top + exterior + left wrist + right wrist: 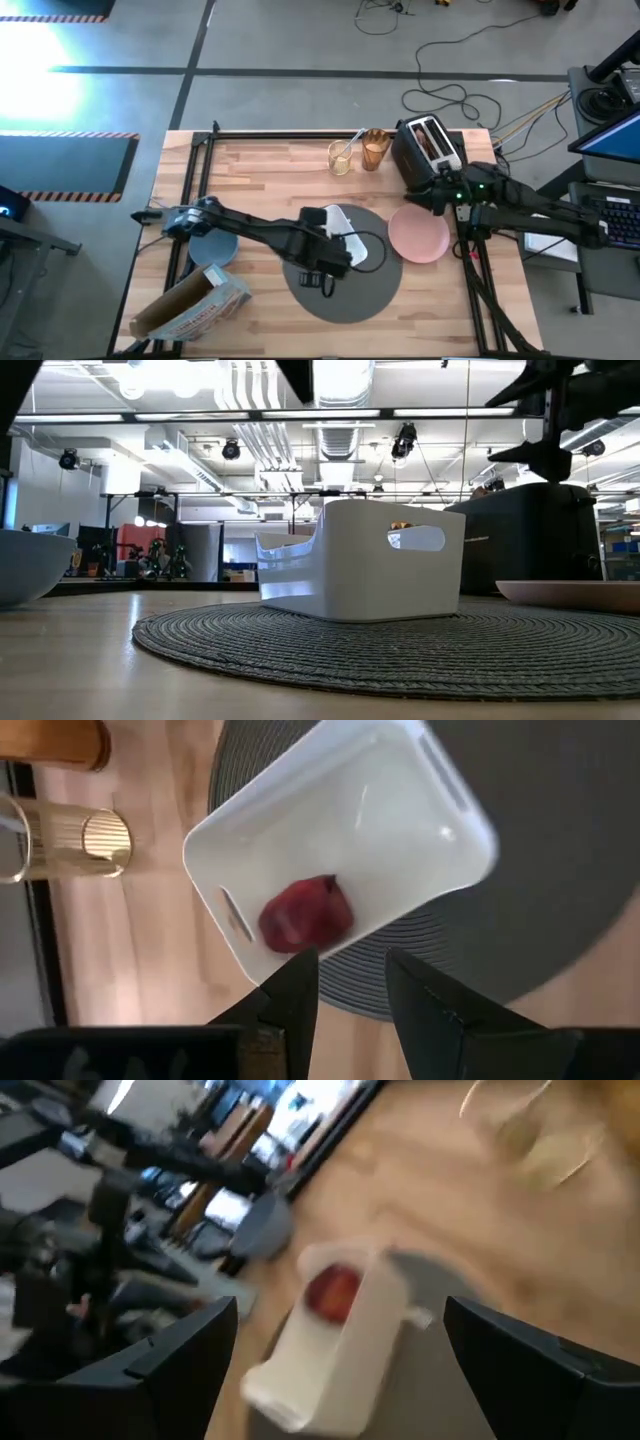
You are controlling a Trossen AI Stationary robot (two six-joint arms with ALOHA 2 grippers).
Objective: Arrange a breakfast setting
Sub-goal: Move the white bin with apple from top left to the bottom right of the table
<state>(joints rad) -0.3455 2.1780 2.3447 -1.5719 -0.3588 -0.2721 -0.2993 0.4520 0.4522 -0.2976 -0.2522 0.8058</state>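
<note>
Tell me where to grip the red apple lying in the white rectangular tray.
Come from straight above, since the white tray's walls block the sides. Close the left gripper across the red apple's round middle; it sits near one end wall, so approach from the open side.

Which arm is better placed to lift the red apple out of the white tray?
Left. Its partly open end effector hovers directly above the red apple in the white tray; the right end effector waits by the toaster.

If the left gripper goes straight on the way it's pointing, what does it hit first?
Most likely the red apple lying inside the white tray. The left gripper points down at it with fingers partly open; the tray's near wall is close, so depth is uncertain.
</note>
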